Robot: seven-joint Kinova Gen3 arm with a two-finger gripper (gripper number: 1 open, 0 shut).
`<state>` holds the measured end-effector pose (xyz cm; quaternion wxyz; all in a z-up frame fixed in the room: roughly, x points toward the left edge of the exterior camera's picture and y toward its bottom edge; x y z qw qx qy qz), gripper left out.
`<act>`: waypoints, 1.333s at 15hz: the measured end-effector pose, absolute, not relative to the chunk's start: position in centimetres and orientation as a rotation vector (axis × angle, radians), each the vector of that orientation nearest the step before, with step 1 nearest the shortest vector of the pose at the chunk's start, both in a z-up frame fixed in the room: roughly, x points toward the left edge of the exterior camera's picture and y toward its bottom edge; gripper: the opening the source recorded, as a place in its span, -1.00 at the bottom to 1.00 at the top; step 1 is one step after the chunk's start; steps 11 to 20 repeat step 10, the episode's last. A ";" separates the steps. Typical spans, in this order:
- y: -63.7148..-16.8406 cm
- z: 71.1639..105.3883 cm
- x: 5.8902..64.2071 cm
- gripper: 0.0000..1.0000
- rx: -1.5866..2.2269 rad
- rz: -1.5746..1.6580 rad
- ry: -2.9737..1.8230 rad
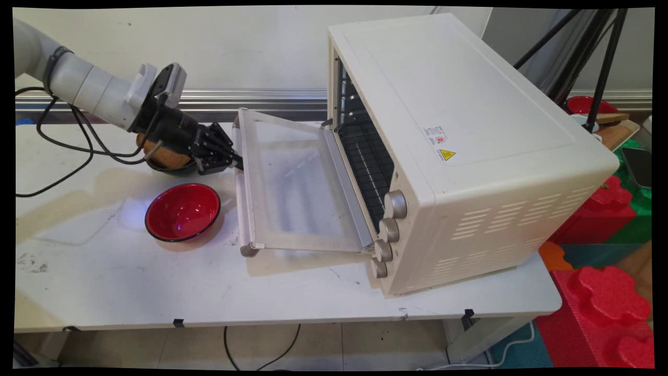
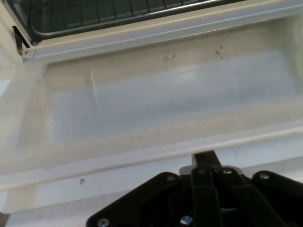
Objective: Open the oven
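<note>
Your claw point(image 1: 236, 158) sits low over the table point(image 1: 130, 282), its tips at the handle bar point(image 1: 241, 183) on the free edge of the oven door point(image 1: 297, 183); in the hand view the two fingers look drawn together into one narrow black tip point(image 2: 204, 158) against the bar, with nothing else held. Whether they pinch the bar or merely touch it, you cannot tell. The door hangs open, nearly level, one glass pane facing up, hinged at the far side from the claw onto one cream oven point(image 1: 459, 151). Inside the mouth you see a dark wire rack point(image 2: 118, 12). Four round knobs point(image 1: 395, 204) run down the oven's front corner. Just behind the claw, partly hidden under the wrist, is one dark bowl with something brown and cork-like in it point(image 1: 167, 156). Nearer the camera than the claw stands one red bowl point(image 1: 182, 211), just beside the door's edge but apart from it. Black cables point(image 1: 62, 151) loop from the arm over the table behind. Toward the table's near edge there is open white surface.
</note>
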<state>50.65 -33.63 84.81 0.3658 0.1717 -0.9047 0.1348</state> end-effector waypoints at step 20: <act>-32.8 83.2 51.7 -1.00 0.429 0.348 -2.341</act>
